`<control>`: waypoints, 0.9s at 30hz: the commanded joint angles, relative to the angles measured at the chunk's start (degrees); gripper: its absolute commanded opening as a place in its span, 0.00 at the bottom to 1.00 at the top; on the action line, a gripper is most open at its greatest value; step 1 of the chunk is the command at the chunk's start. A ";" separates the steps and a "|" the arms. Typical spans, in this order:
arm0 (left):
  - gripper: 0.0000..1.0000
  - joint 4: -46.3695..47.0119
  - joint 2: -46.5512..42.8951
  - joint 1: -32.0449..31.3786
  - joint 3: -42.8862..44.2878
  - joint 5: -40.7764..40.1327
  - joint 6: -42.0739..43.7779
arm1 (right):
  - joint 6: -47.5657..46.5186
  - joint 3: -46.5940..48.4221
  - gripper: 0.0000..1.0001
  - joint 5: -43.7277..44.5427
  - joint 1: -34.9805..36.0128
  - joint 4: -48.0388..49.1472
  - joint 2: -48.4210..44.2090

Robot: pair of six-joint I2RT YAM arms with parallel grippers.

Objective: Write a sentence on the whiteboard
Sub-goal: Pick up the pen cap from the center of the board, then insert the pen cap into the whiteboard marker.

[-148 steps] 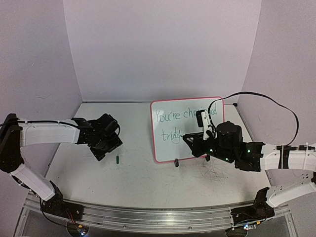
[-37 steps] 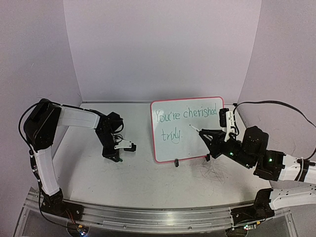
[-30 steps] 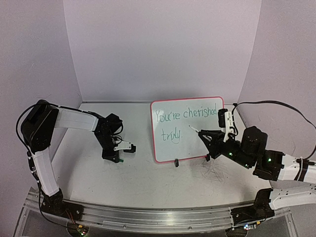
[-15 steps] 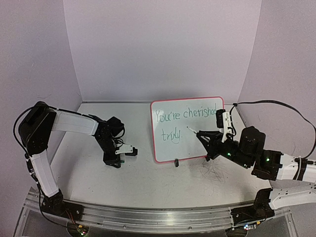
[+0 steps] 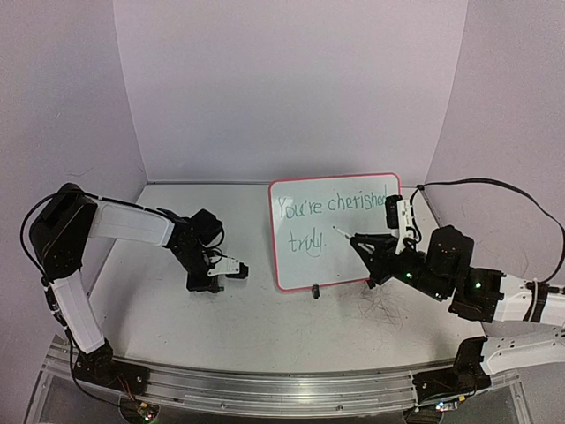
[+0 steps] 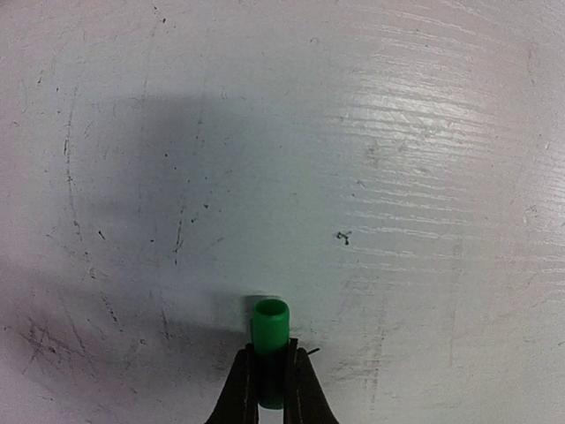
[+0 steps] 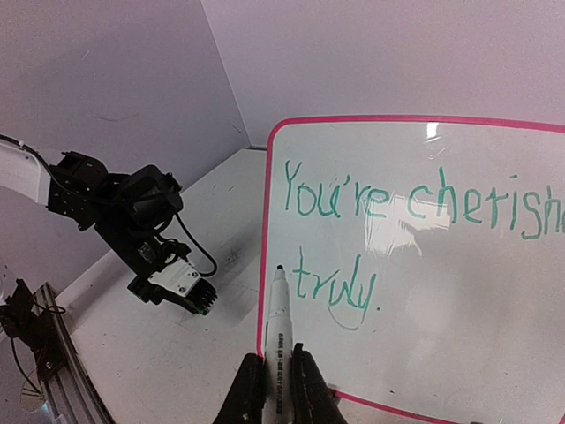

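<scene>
where lilac walls [image 5: 291, 88] enclose scuffed tabletop [image 5: 265, 327], left claw [image 6: 272, 371] clenched on green cap [image 6: 270, 322], right claw [image 7: 277, 364] gripping marker [image 7: 279, 309]

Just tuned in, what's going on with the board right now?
The right arm's jaws are shut on an uncapped marker, its tip close to the whiteboard just after "truly." The sentence, "You're cherished truly.", already stands in green. The left arm's jaws pinch the green cap down at the tabletop, off to the board's left.
</scene>
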 commanded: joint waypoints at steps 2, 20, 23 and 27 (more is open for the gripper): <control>0.00 2.96 -4.82 -1.61 -3.98 -1.39 -2.70 | 0.35 2.44 0.00 0.75 0.25 1.00 0.88; 0.00 17.92 -25.15 -16.24 -7.92 -11.19 -19.43 | 9.48 22.30 0.00 -14.41 -1.79 -12.85 17.22; 0.00 17.08 -25.47 -16.46 -7.93 -7.72 -18.91 | 11.37 24.15 0.00 -17.04 -1.80 -13.37 21.09; 0.00 17.10 -26.22 -16.67 -8.28 -5.99 -18.19 | 13.52 28.26 0.00 -23.06 -1.82 -15.34 28.90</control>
